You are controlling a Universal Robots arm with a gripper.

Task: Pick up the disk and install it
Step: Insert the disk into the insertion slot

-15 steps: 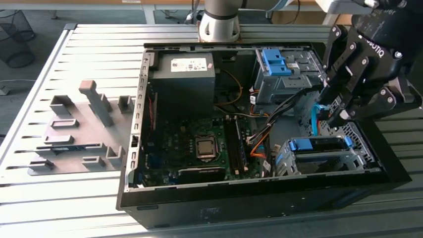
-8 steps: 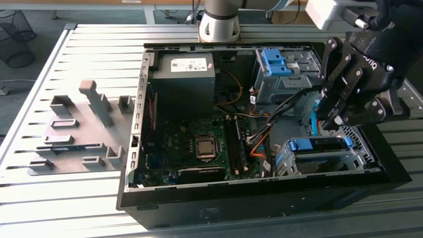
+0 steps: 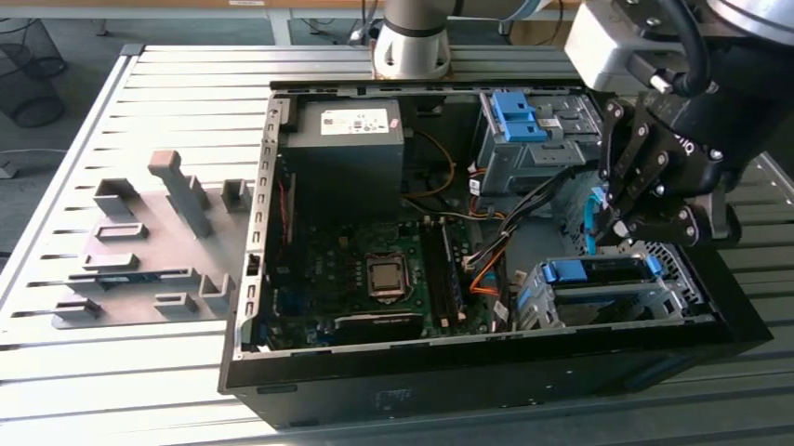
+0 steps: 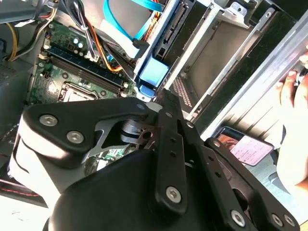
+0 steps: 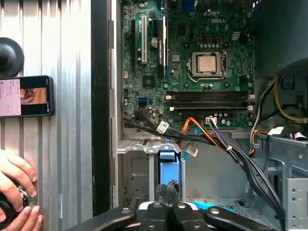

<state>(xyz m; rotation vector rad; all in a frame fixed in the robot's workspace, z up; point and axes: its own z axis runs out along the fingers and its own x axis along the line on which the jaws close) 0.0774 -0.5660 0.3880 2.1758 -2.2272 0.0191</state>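
1. At the exterior view's right end of the open black computer case (image 3: 372,390), the black linkage gripper (image 3: 616,237) hangs low over the drive bays. The case lies on a slatted grey metal table (image 3: 125,372).
2. The disk (image 5: 167,166), a silver-metal drive with a bright blue plastic carrier end, stands on edge inside a grey sheet-metal bay (image 5: 134,163). It sits just beyond the gripper's tip and beside the green motherboard (image 5: 192,72).
3. In the second wrist view the tip is still above the disk's blue end. Gripper state: it is closed on nothing, not pinching the disk.
4. Orange and black cables (image 5: 211,139) run close past the bay mouth.
5. Handling, as a judgement: the disk looks rigid and fairly dense for its size, with smooth metal faces likely to slip. The label face and connector edge are best left alone. The blue rails look like the best hold, taken across the two long edges and kept square to the bay.
6. A person's hand (image 5: 17,178) rests on the table outside the case wall, near a dark phone (image 5: 26,96).
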